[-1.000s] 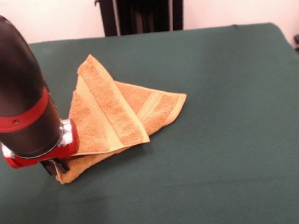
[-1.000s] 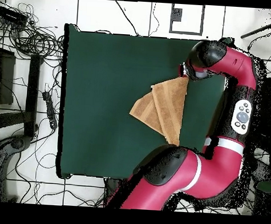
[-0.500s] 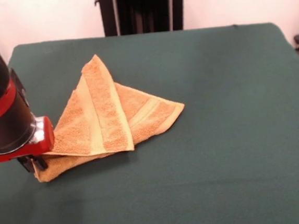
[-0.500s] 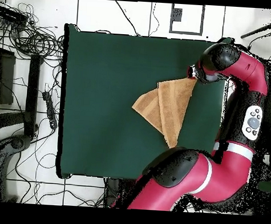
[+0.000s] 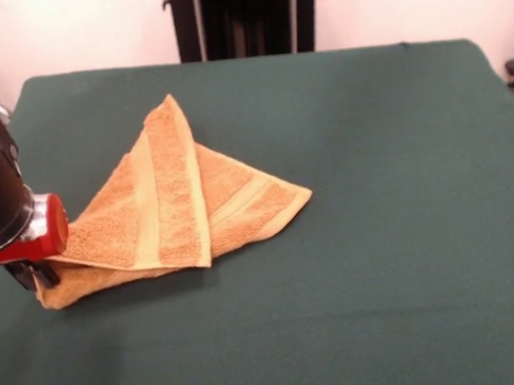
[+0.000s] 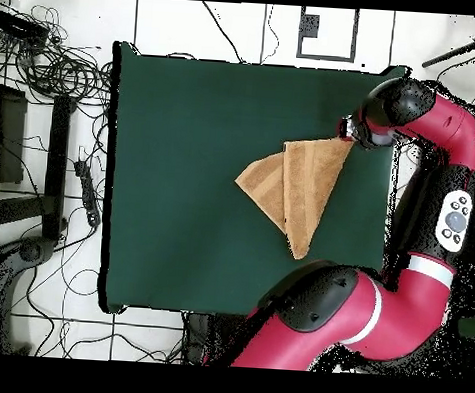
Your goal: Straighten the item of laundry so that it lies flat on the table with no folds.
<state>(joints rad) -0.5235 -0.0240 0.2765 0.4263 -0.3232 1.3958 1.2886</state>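
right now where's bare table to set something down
Free: the wide green table from the hand towel across to the far side edge, plus the strip along the camera-side edge. Crowded: the towel's corner at the tool, close to the table edge.

The dark green table (image 5: pixel 405 234) carries a folded orange-tan towel (image 5: pixel 173 209).

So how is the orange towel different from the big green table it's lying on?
The towel is orange-tan and fuzzy, while the table is dark green and smooth. The towel is small; the table is far bigger and stretches out past it on most sides. The towel is folded over itself in layers, with one corner at the end effector, while the table lies flat. Both show a cloth surface.
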